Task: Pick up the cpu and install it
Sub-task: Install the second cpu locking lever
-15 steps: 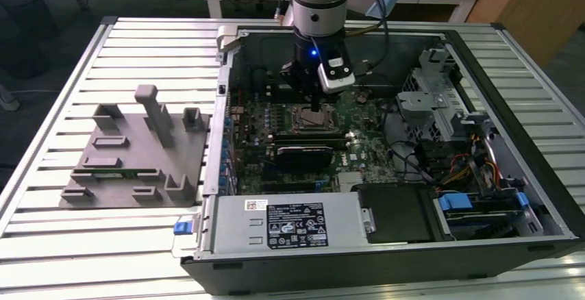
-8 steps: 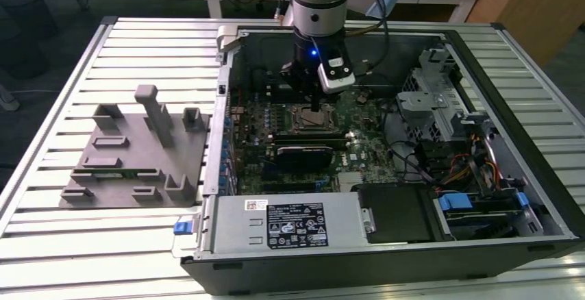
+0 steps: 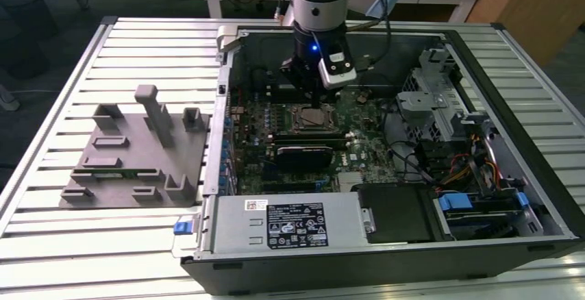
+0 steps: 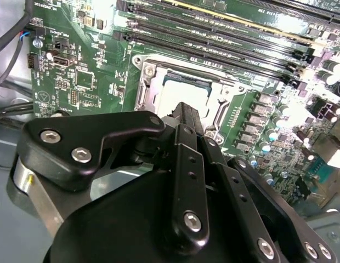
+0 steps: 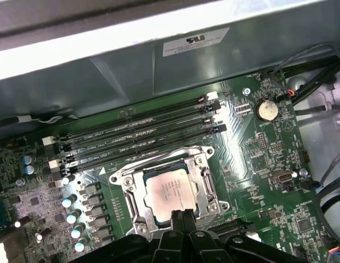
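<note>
The cpu, a small square chip with a pale metal lid, lies flat in the motherboard socket inside the open computer case. It also shows in the exterior view and, partly hidden by the fingers, in the second wrist view. My gripper hangs just above the chip's near edge, its two black fingers pressed together with nothing between them. In the exterior view the gripper stands straight over the socket.
The grey tray with upright holders sits on the slatted table at the exterior view's left. Empty memory slots run beside the socket. Cables, a drive cage and the power supply crowd the case.
</note>
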`<state>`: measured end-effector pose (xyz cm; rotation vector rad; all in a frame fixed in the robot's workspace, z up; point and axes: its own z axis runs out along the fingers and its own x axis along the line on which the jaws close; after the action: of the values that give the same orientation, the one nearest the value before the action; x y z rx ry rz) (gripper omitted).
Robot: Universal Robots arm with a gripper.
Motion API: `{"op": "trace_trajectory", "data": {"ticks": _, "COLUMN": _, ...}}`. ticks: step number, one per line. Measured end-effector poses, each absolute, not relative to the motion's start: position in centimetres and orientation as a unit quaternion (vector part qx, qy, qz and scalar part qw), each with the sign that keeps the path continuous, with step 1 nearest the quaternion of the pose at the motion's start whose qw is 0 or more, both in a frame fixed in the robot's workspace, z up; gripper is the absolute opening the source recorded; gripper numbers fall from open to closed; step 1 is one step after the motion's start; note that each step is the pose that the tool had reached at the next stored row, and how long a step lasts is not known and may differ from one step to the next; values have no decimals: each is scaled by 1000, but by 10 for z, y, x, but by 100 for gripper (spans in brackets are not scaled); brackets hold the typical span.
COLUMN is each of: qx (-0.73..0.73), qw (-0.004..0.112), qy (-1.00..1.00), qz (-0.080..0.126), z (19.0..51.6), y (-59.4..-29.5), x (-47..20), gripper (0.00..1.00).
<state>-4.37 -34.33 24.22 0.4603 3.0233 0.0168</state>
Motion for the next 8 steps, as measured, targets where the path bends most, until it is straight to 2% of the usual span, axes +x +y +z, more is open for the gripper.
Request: {"op": "trace_trajectory", "data": {"ticks": 8, "qx": 150, "qw": 42, "qy": 988, "qz": 6, "z": 251, "y": -343, "x": -44, "gripper": 11}}
